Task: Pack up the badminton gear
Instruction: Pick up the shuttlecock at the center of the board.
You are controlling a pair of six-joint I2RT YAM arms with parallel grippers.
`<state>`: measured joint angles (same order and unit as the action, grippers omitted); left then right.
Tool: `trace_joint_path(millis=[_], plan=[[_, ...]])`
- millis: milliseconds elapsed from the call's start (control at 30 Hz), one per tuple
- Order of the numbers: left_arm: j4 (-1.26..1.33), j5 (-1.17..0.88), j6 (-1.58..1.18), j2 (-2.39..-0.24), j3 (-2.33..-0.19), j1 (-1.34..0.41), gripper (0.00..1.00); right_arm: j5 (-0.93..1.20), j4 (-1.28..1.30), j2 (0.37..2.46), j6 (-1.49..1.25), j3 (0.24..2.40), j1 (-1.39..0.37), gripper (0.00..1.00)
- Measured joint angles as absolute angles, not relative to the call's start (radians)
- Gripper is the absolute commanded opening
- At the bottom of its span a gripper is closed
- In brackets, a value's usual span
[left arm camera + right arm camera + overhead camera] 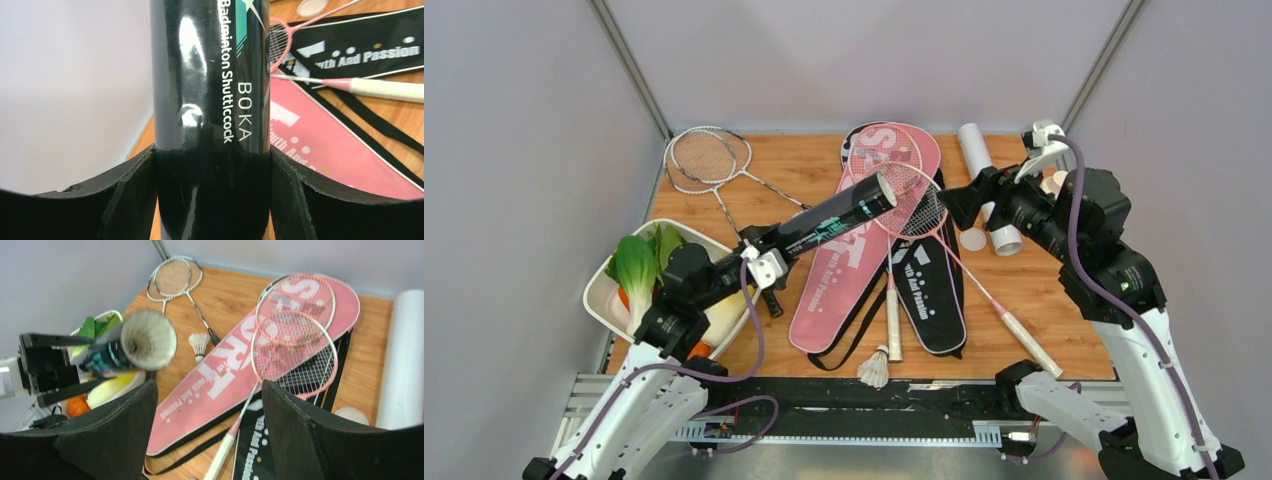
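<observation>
Now we are gripping the black tube in our left pincer, the pads clenching both sides of its lower end. The tube is tilting up and to the right over the pink bag. Its open mouth is facing our right pincer, with a gap lying between them.

Two pink rackets are lying across the pink bag and the black bag. Silver rackets are resting at the far left and a white tube at the far right. A shuttlecock is sitting near the front edge, and a tray of vegetables beside our left arm.

Our right pincer is hanging spread wide, holding nothing.
</observation>
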<state>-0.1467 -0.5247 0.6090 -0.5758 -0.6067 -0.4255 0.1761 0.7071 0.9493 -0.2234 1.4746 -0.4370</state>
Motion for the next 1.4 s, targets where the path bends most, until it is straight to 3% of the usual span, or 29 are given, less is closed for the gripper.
trace_joint_path(millis=[300, 467, 633, 967, 1200, 1400], plan=[[-0.153, -0.269, 0.528, -0.622, -0.646, -0.426, 0.13, 0.136, 0.725, 0.86, -0.286, 1.142, -0.565, 0.75], [-0.131, -0.146, 0.494, -0.618, -0.68, -0.425, 0.14, 0.015, 0.728, 0.9, -0.387, 0.973, -0.87, 0.77], [-0.113, -0.108, 0.465, -0.579, -0.701, -0.425, 0.14, -0.135, 0.725, 1.01, -0.476, 0.945, -1.219, 0.78], [-0.112, -0.073, 0.451, -0.519, -0.734, -0.425, 0.15, -0.401, 0.749, 1.327, -0.584, 0.935, -1.561, 0.8], [-0.115, -0.06, 0.451, -0.509, -0.734, -0.425, 0.15, -0.576, 0.816, 1.531, -0.632, 0.935, -1.666, 0.76], [-0.119, -0.063, 0.451, -0.508, -0.734, -0.425, 0.15, -0.683, 0.862, 1.577, -0.691, 0.921, -1.669, 0.62]])
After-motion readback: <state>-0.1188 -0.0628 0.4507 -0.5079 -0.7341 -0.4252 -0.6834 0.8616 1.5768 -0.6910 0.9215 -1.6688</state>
